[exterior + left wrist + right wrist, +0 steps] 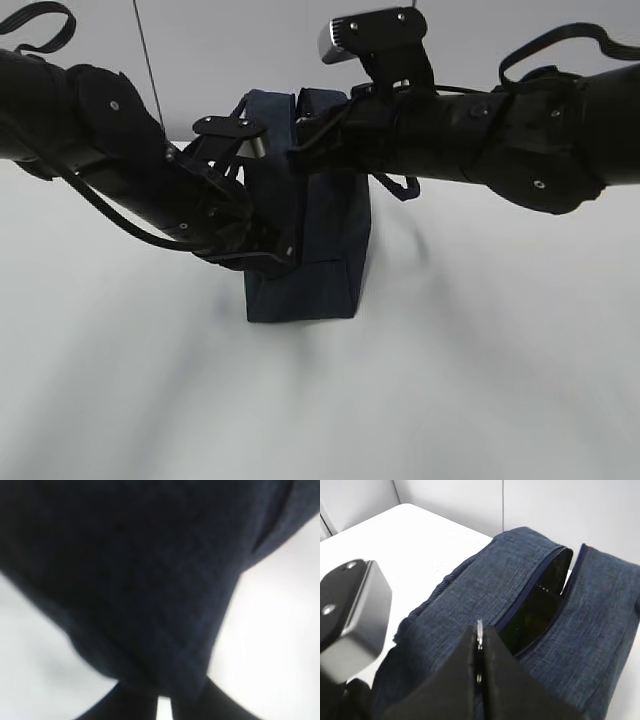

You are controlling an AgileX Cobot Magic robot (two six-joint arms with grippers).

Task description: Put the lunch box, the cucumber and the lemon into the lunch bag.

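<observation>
The dark navy lunch bag point(325, 260) stands upright mid-table. My right gripper point(296, 154) is at its top, shut on the silver ring pull point(479, 628) of the zipper. The zipper is partly open point(540, 605); something dark green shows inside, and I cannot tell what it is. My left gripper point(283, 252) is pressed to the bag's left side. In the left wrist view blurred navy fabric point(140, 570) covers the top and middle of the frame and the gripper point(165, 702) pinches it at the tips. The lunch box and lemon are out of sight, and I cannot make out a cucumber.
White table point(480, 380) all round the bag, grey wall behind. A loop handle point(400, 188) hangs at the bag's right. The left arm's wrist housing point(350, 620) shows at the left of the right wrist view, close to the bag.
</observation>
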